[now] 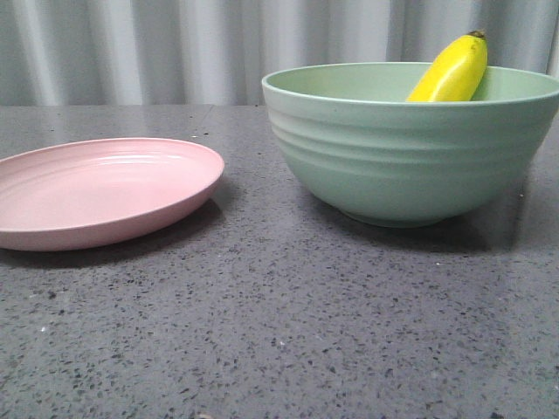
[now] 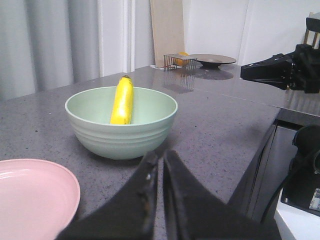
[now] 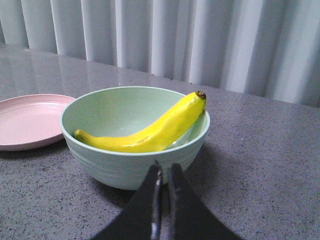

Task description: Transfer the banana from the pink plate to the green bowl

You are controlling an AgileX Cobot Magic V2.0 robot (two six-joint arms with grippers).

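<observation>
Jaws: left gripper [image 2: 161, 165] and right gripper [image 3: 164, 175] both pressed together, holding nothing, set back from the green bowl [image 1: 410, 157]. Banana [image 3: 150, 131]: inside bowl, dark tip propped on rim at 1 o'clock. Pink plate [image 1: 105, 188]: bare, at 9 o'clock of bowl on counter [image 1: 279, 332]. Step: transfer judged complete; only retreat remains.

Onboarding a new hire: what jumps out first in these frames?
The bright yellow banana lying in the green bowl, its dark tip propped over the rim. Beside it on the speckled grey counter, the pink plate sits bare. Both grippers, left and right, are shut, clear of the bowl.
</observation>
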